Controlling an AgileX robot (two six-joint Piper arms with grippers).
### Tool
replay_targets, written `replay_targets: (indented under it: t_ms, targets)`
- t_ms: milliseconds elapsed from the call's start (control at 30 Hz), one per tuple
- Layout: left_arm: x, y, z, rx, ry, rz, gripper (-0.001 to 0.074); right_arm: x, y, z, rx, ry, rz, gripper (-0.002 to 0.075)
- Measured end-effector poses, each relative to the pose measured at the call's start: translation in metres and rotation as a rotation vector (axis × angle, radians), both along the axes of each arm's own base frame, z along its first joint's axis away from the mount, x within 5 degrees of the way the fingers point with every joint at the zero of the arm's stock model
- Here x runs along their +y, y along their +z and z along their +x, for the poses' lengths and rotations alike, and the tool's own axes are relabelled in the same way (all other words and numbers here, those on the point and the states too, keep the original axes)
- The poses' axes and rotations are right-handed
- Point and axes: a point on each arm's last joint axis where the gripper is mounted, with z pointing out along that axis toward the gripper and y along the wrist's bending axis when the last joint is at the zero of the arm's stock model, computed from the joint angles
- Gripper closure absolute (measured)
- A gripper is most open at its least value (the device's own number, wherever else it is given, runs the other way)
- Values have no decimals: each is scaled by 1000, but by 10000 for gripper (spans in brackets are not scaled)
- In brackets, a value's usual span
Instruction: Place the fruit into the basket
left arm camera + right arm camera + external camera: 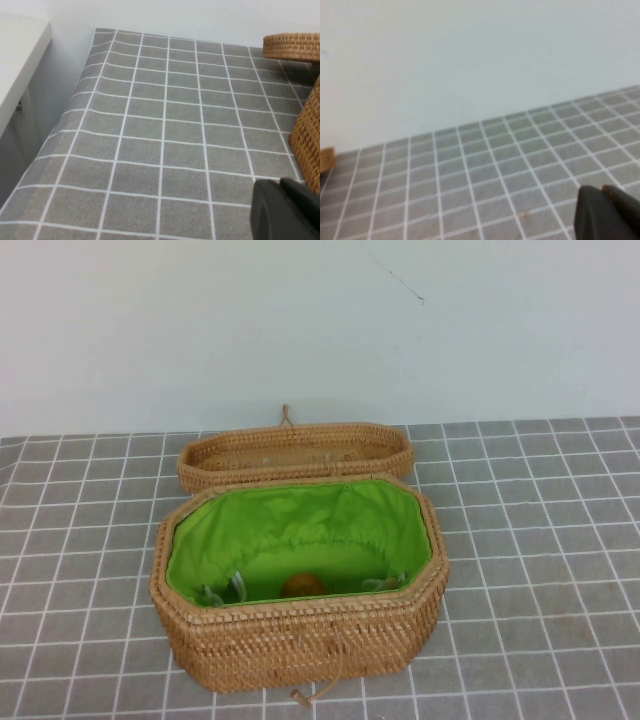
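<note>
The tan wicker basket (300,635) stands open in the middle of the table, its green lining showing. Its lid (296,452) lies back behind it. A small brownish-orange fruit (302,585) lies inside on the lining, near the front wall. Neither arm shows in the high view. In the left wrist view my left gripper (281,189) is shut and empty, low over the cloth, with the basket's wall (307,145) beside it. In the right wrist view my right gripper (603,191) is shut and empty over bare cloth, away from the basket.
A grey cloth with a white grid (540,540) covers the table. A white wall stands behind it. The cloth's edge drops off beside a white surface (20,60) in the left wrist view. A sliver of wicker (326,159) shows in the right wrist view.
</note>
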Motion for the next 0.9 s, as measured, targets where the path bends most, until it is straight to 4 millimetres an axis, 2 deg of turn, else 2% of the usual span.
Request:
replay_targets:
  t_ms: [67,167,200,900]
  targets:
    - [0,0,0,0,0,0,738,-1,-19,2,-1,-4,-50,729]
    - [0,0,0,0,0,0,738,-1,-32,-1,200,6,-118,729]
    - [0,0,0,0,0,0,738,-1,-36,-1,217,10,-139,729]
    - [0,0,0,0,0,0,738,-1,-37,-1,219,12,-161,729]
